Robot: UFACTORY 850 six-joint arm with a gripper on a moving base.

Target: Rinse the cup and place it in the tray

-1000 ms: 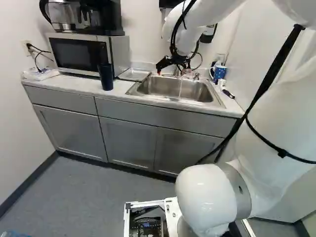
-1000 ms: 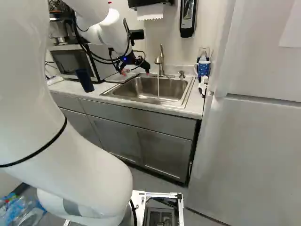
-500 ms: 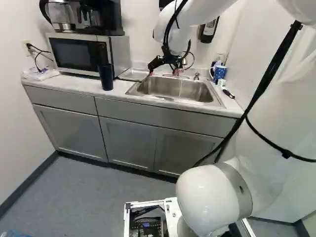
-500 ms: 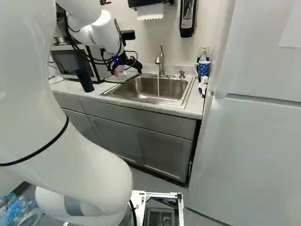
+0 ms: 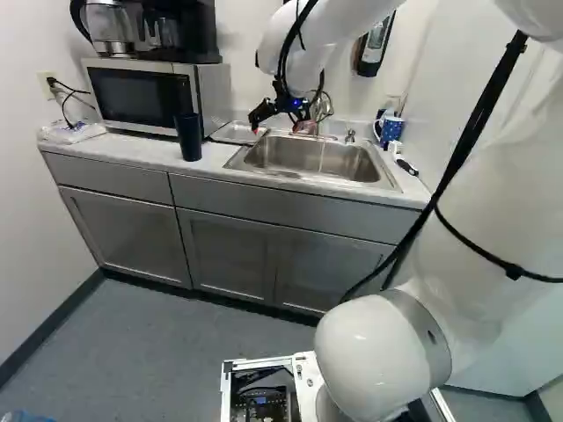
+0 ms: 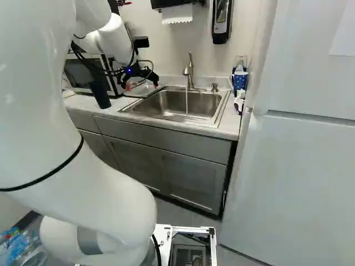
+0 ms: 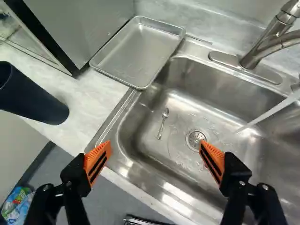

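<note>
My gripper (image 5: 274,130) hangs over the sink's tray-side edge in the left base view. In the wrist view the gripper (image 7: 154,147) stands wide open, its orange pads far apart and nothing between them. The dark blue cup (image 7: 35,98) stands upright on the counter in front of the microwave, apart from the gripper, beyond one finger. The shallow metal tray (image 7: 140,49) lies between microwave and sink, ahead of the fingers, with nothing on it. Water runs from the faucet (image 6: 188,71) into the sink (image 7: 187,103).
A spoon (image 7: 162,123) lies in the sink near the drain. The microwave (image 5: 141,95) borders the cup and tray, a coffee maker (image 5: 110,35) on top. A blue mug (image 6: 239,81) stands past the sink, beside the tall white refrigerator (image 6: 299,166).
The arm has carried the open gripper from over the sink toward the tray and cup, leftward in both base views. The cup, the tray and the base have stayed put.
</note>
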